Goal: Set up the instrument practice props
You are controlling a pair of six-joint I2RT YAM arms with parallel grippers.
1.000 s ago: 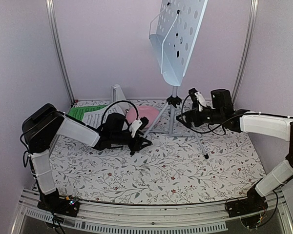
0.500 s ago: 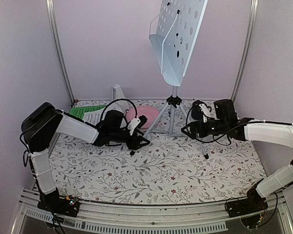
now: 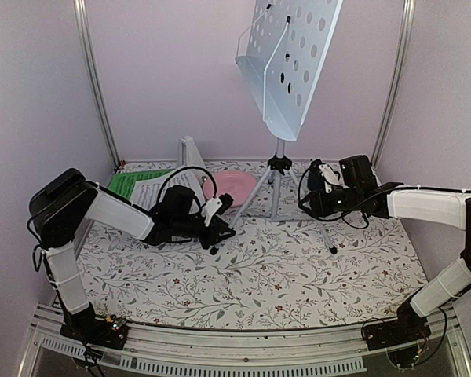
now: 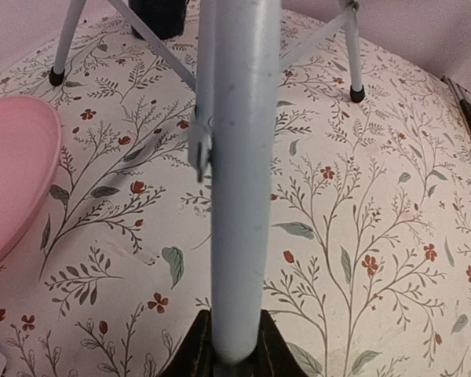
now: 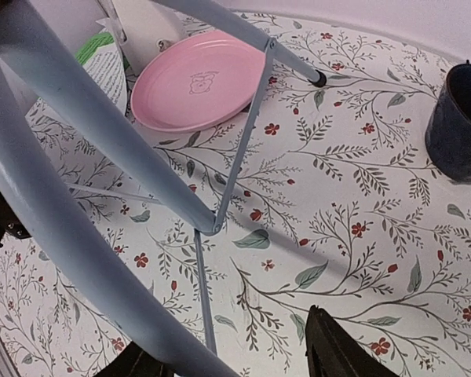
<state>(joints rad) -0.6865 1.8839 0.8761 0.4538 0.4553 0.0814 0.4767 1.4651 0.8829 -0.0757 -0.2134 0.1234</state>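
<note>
The left arm lay low over the floral cloth, elbow at 9 o'clock. The left gripper was pinched on the left tripod leg, the tube filling the gap between its dark fingers. The right arm stretched in level from 3 o'clock. The right gripper had its jaws spread around the right tripod leg, with a gap beside the tube.

The music stand rose at 12 o'clock. Its pale blue-grey desk was tilted and punched with round holes, and its slim silver tubes ended in black feet.

At 10 o'clock lay the green sheet and the white sheet. The white pyramid metronome stood at 11, near a glossy round pink plate.
</note>
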